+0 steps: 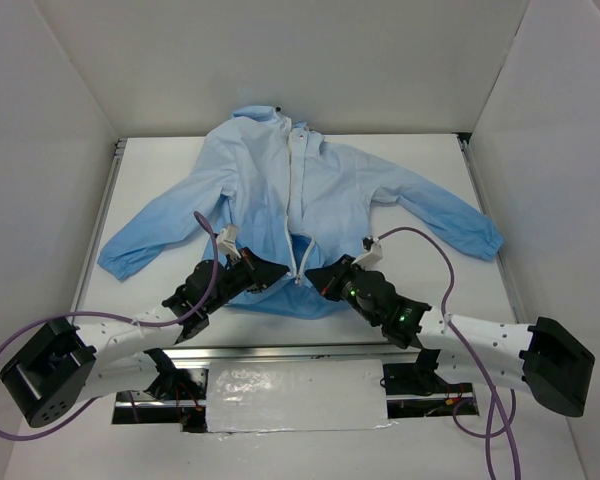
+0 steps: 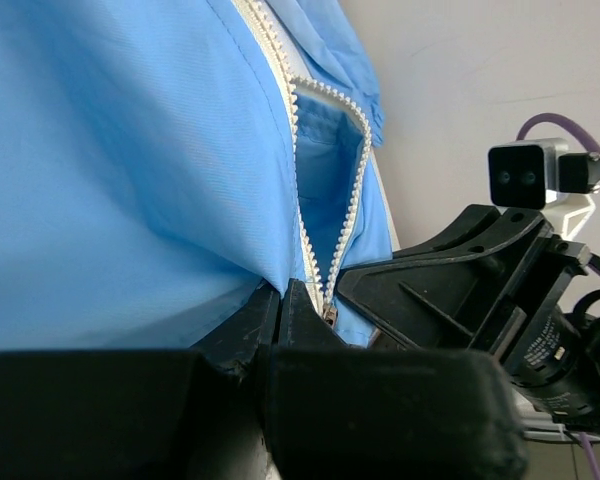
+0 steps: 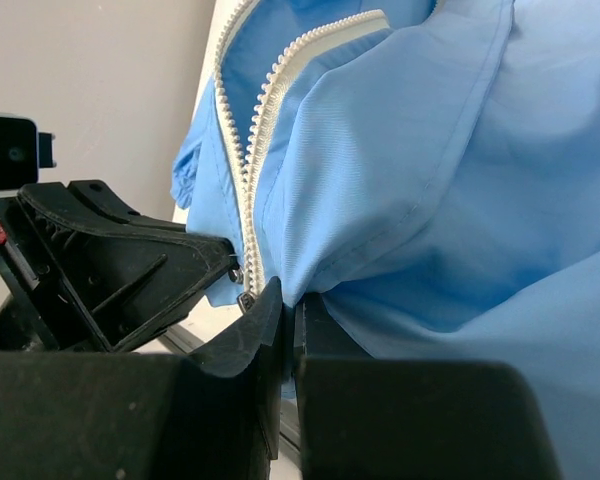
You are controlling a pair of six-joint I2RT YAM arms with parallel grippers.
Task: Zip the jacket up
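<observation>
**Desk:** Starting from the left gripper (image 1: 272, 272): shut or open?

**Photographer:** Shut. Clamped on the bottom hem of the jacket (image 1: 265, 190), just left of the zipper (image 1: 296, 200). Blue fabric pinched between the black fingers (image 2: 245, 330) in the left wrist view.

**Desk:** And the right gripper (image 1: 327, 276)?

**Photographer:** Closed as well, biting the same hem just right of the zipper. Tip to tip with the left one and almost touching, with the slider (image 2: 329, 313) between the two.

**Desk:** State of the zipper itself?

**Photographer:** Slider low, right down at the hem. Above it, two rows of white teeth (image 2: 358, 190) spread apart over a patch of blue lining. Higher up, impossible to tell whether joined or merely lying side by side.

**Desk:** Position of the jacket?

**Photographer:** Laid out front-up on the white table (image 1: 430, 160), collar toward the far wall and hem toward the arms. Sleeves (image 1: 435, 210) flung out left and right, cuffs close to the table's side edges.

**Desk:** Anything around it?

**Photographer:** Purple cables (image 1: 425, 236) looping off both wrists. Plain pale walls (image 1: 310, 60) on three sides. A shiny whitish sheet (image 1: 290, 395) between the two arm bases at the near edge.
</observation>
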